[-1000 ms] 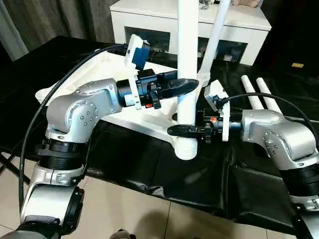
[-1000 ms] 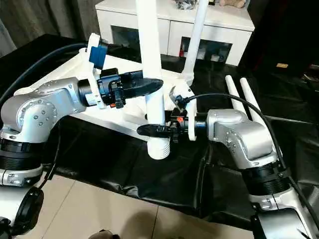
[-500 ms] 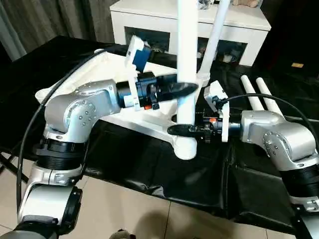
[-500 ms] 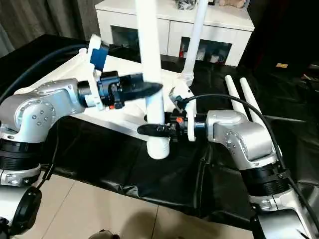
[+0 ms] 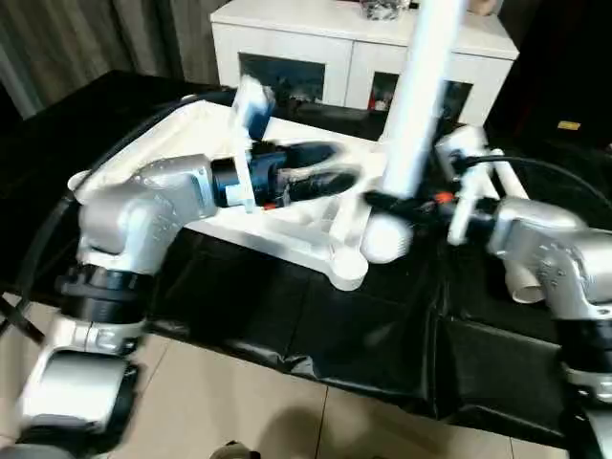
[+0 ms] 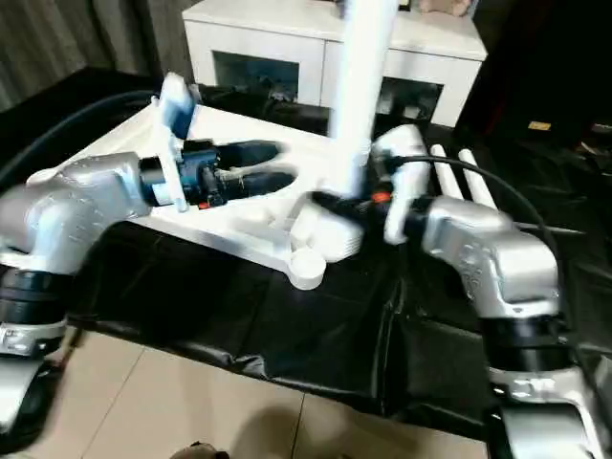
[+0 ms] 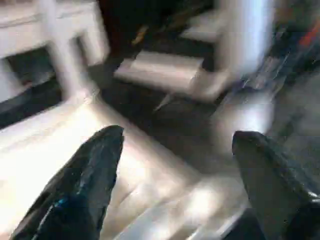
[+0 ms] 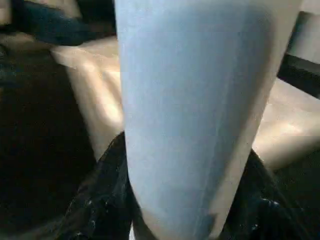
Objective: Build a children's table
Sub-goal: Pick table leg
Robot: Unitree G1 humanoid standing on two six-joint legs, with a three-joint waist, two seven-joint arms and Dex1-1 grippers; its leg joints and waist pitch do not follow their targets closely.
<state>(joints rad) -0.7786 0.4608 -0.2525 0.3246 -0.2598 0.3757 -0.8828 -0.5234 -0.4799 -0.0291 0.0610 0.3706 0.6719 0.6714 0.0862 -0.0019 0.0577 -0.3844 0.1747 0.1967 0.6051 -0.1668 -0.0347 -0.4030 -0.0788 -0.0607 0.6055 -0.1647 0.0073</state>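
While right fingers (image 5: 397,203) clamp it, leg (image 5: 418,91) tilted, top up-right; left fingers (image 7: 95,170) apart

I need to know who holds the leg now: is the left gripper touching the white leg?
Apart. In the left wrist view the left gripper stands open with nothing between its fingers, and the leg is beyond them. The right gripper clamps the leg.

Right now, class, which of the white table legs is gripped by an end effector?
The tilted leg at the tabletop's near corner, clamped by the right end effector. The spare legs lie loose on the black cloth; the left end effector is open.
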